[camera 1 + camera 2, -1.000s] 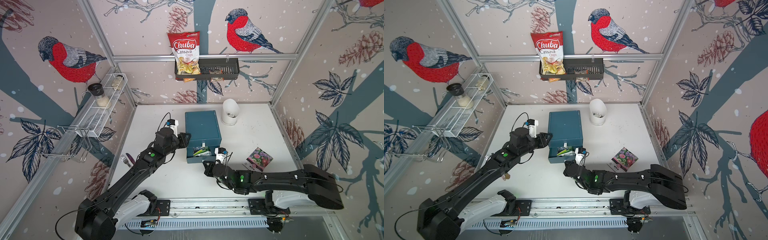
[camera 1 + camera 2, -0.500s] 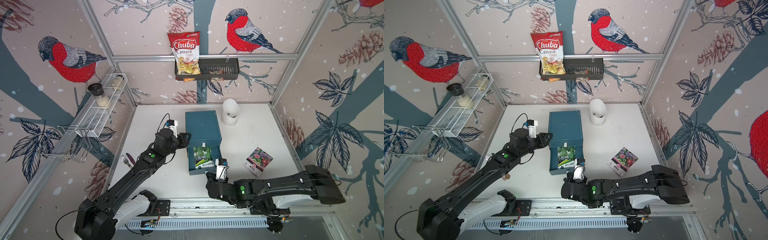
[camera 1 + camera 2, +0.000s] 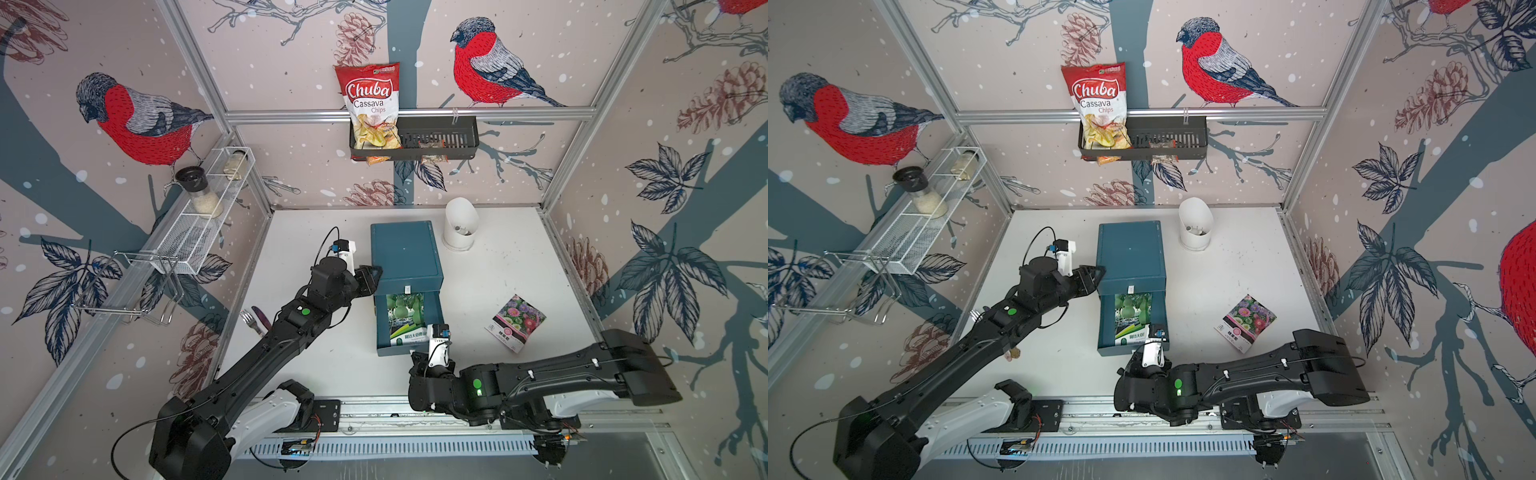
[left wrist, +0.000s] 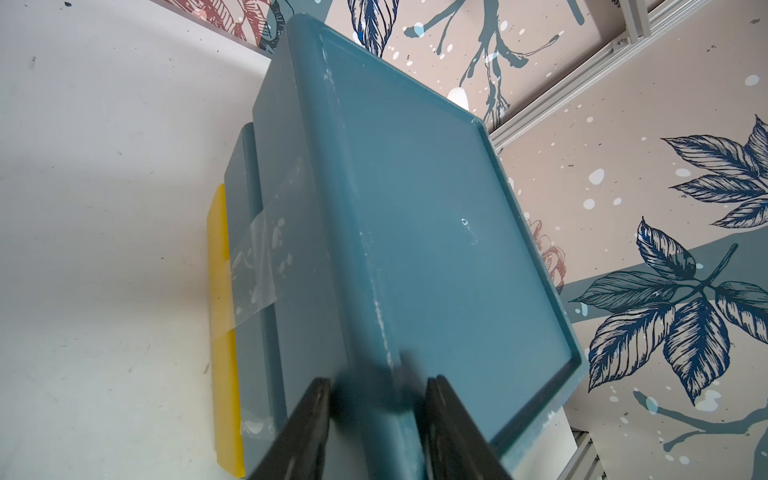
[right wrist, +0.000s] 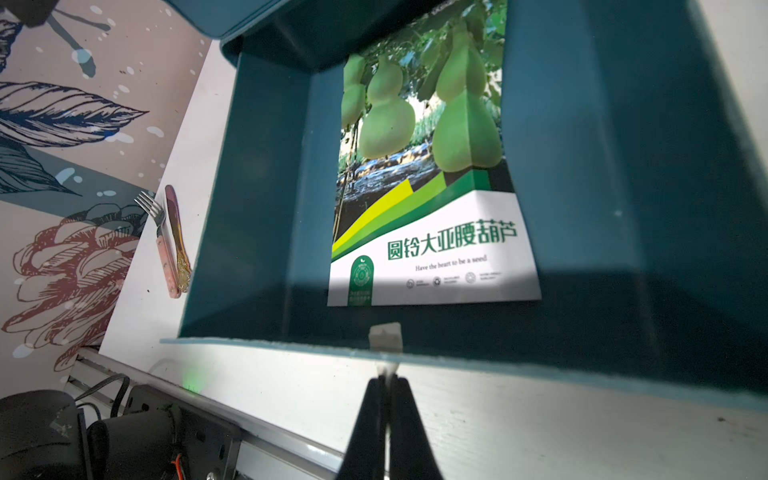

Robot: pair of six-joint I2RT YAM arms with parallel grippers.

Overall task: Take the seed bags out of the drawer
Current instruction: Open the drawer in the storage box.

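The teal drawer stands pulled out of its teal casing toward the table's front. One seed bag with green gourds lies flat inside it. Another seed bag, with pink flowers, lies on the table to the right. My left gripper is part open astride the casing's left edge. My right gripper is shut on the white pull tab at the drawer's front wall.
A fork and a knife lie at the table's left edge. A white cup stands behind the casing on the right. A Chuba chips bag hangs in the black back-wall basket. A yellow pad sits under the casing.
My right gripper has drawn back toward the table's front, pulling the drawer out, so more of the green bag shows. The left arm has stayed on the casing.
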